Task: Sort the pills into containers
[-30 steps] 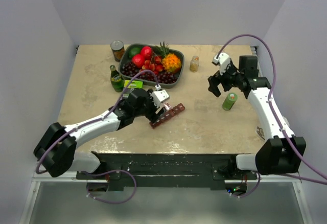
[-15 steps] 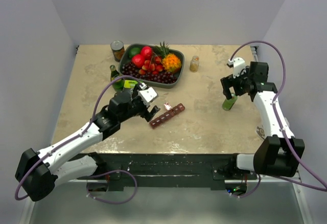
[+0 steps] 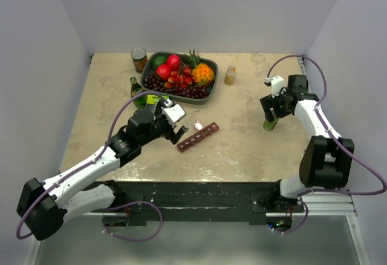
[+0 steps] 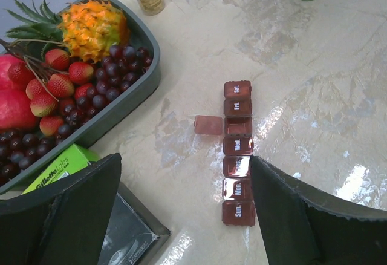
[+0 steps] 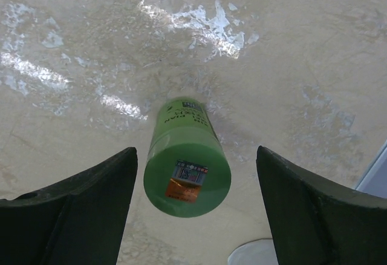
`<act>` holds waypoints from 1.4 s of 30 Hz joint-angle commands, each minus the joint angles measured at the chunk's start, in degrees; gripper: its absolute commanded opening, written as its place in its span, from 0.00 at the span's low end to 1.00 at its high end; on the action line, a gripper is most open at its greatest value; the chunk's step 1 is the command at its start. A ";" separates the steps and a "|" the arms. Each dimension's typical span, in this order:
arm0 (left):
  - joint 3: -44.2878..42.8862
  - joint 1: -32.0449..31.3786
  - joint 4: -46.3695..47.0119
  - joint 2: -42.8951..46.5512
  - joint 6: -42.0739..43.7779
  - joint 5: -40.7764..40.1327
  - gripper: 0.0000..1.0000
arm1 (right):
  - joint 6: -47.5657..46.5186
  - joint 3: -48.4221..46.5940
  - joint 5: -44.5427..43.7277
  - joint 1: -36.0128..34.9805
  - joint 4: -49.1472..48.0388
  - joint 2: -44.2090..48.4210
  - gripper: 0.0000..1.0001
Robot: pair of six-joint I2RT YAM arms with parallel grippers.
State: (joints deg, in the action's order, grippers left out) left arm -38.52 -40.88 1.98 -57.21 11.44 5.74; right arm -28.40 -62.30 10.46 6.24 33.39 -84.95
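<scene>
The dark red pill organiser (image 3: 198,136) lies on the table; in the left wrist view (image 4: 237,150) it shows day-labelled lids, one lid (image 4: 208,124) flipped open to the side. My left gripper (image 3: 173,120) is open and empty, just left of the strip and above the table (image 4: 184,162). My right gripper (image 3: 270,111) is open, its fingers either side of the cap of an upright green bottle (image 3: 271,121), not touching it (image 5: 196,153). The bottle (image 5: 187,168) stands between them. No loose pills show.
A dark fruit tray (image 3: 208,91) stands at the back, its rim close in the left wrist view (image 4: 145,77). A small glass bottle (image 3: 230,75), a tin can (image 3: 139,59), a green glass bottle (image 3: 138,93) and a black-and-green box (image 3: 156,100) surround it.
My left gripper rose from the organiser, leaving one lid open. My right gripper moved right and down to straddle the green bottle.
</scene>
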 commanded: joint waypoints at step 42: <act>1.09 0.28 7.08 -2.73 -6.43 11.40 0.99 | -22.82 -4.66 22.22 -25.17 15.30 13.31 0.99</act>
State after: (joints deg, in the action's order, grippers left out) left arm -34.89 -40.88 8.05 -58.04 8.69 16.78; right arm -45.98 -63.18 25.69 -26.02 46.17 -74.24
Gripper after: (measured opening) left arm 0.988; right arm 0.986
